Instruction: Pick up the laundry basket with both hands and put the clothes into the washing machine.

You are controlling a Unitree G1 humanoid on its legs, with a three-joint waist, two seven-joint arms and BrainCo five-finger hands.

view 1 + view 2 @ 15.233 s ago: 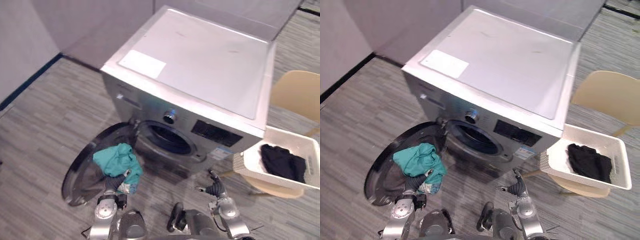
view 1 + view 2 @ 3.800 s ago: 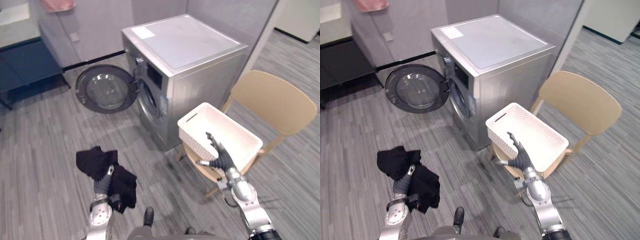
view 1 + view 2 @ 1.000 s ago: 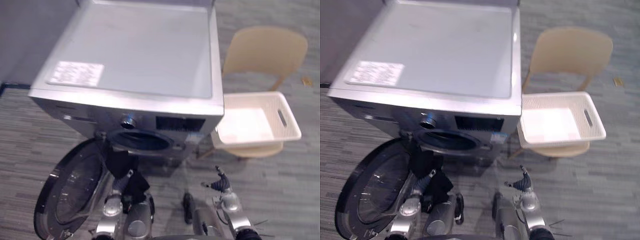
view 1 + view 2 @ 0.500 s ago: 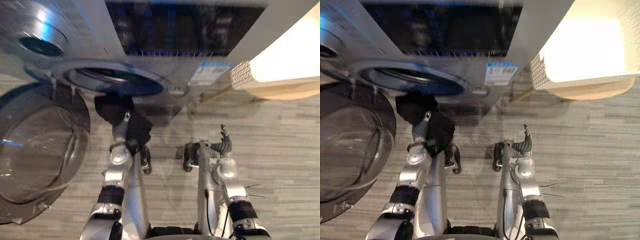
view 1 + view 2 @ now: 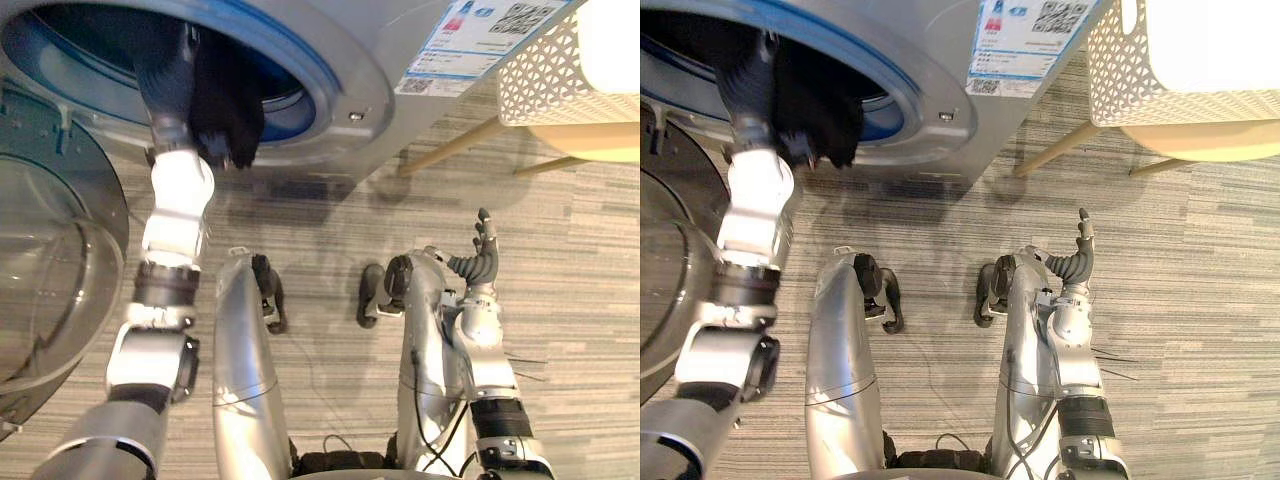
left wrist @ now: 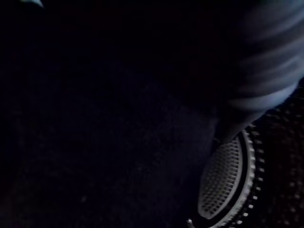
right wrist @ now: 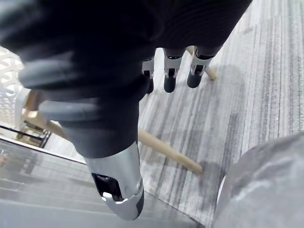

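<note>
The washing machine [image 5: 380,50] is silver-grey with a blue door ring; the clothes [image 5: 228,100] are black. The basket [image 5: 545,65] is white latticework, the floor [image 5: 580,250] grey-striped.

I see a tan chair [image 5: 592,141] at the upper right, its slanted wooden legs [image 5: 452,147] planted on the grey plank-patterned floor [image 5: 570,270]. My right wrist view also catches one leg crossing that floor.

The only label is a white-and-blue sticker [image 5: 482,40] on the silver front of the washing machine [image 5: 372,85], beside the drum opening; it carries a QR code [image 5: 541,11] and a small red patch [image 5: 457,22], and its lines of print are too small to read.
</note>
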